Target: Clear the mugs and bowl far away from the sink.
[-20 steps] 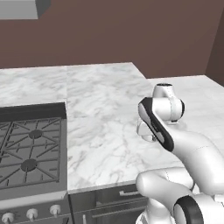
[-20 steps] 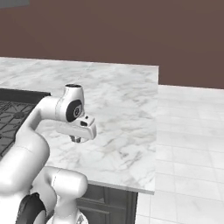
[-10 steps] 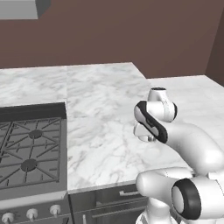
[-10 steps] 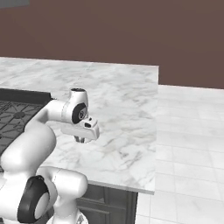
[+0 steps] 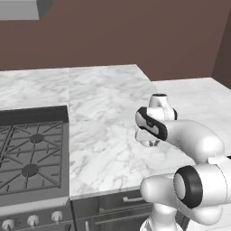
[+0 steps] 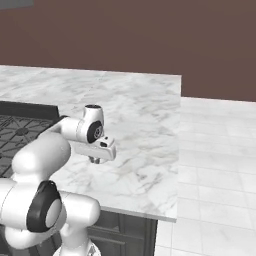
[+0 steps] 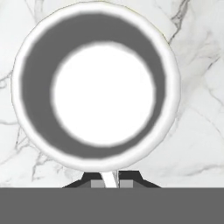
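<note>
In the hand view I look straight down into a mug: a round white rim, a grey inner wall and a white bottom, with marble counter all around it. My gripper is shut on a thin white part at the mug's near edge. In the base views the gripper hangs low over the marble counter, right of the stove and near the counter's front. The hand covers most of the mug there, and I cannot tell whether the mug touches the counter. The bowl and the sink are out of view.
A black gas stove with grates is set into the counter on the left, with knobs along its front. The counter ends at a right edge, and beyond it lies a pale tiled floor. A brown wall stands behind.
The hand with the mug has come a little nearer the base and lower over the counter. The arm has folded. The jaws stay shut.
</note>
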Available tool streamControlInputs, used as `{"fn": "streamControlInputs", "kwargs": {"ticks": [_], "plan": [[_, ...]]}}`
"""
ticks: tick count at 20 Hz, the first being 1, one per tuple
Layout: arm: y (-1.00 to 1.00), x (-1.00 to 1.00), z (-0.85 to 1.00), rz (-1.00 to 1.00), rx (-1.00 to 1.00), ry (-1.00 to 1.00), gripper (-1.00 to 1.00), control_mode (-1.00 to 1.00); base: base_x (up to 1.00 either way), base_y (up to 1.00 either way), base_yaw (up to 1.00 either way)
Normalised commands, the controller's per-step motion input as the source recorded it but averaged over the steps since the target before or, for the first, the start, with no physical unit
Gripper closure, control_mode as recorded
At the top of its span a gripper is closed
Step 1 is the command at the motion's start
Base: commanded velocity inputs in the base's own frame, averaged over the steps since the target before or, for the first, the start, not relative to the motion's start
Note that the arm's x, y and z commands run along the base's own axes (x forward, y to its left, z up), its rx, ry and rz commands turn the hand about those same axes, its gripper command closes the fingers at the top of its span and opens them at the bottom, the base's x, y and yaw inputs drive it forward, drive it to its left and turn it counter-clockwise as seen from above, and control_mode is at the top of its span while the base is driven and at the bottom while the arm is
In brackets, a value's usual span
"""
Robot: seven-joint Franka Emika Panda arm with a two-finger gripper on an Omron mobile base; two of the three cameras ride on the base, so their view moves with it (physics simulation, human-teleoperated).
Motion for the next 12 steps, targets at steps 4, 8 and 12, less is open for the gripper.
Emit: {"fn": "streamControlInputs", "kwargs": {"ticks": [4, 8, 12], "plan": [[0.00, 0.26, -0.28, 0.00, 0.00, 0.02, 1.00, -1.00, 0.00, 0.00, 0.00], [0.00, 0.24, -0.29, 0.00, 0.00, 0.02, 1.00, -1.00, 0.00, 0.00, 0.00], [0.00, 0.26, -0.27, 0.00, 0.00, 0.01, 1.00, -1.00, 0.00, 0.00, 0.00]]}}
